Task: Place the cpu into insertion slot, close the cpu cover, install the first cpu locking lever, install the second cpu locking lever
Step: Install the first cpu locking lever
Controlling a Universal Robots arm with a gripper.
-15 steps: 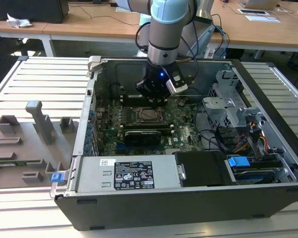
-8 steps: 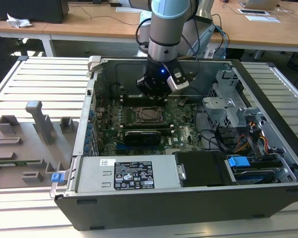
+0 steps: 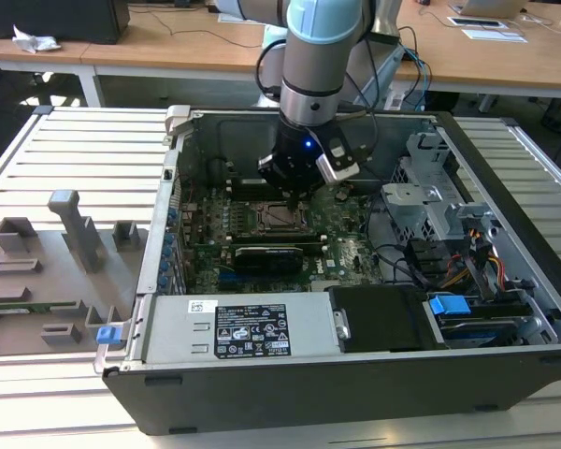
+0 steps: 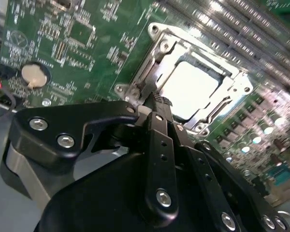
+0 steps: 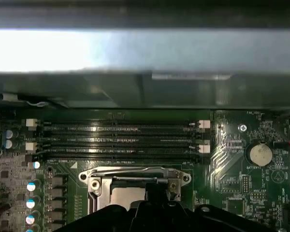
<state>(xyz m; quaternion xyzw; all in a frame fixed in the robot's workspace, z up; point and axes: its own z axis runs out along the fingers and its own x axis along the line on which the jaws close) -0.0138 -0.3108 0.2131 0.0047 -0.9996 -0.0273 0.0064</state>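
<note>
While gripper (image 4: 157,99) hovers, cpu (image 4: 189,87) lies beneath.

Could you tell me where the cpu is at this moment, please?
The cpu sits in the socket in the middle of the green motherboard, framed by the cpu cover, with the gripper at the socket's edge in the second wrist view.

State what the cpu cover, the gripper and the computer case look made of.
The cpu cover: bare metal, silvery with bright glints. The gripper: matt black links joined by shiny screws; metal or hard plastic, hard to say. The computer case: sheet metal, dull grey walls with thin folded edges.
</note>
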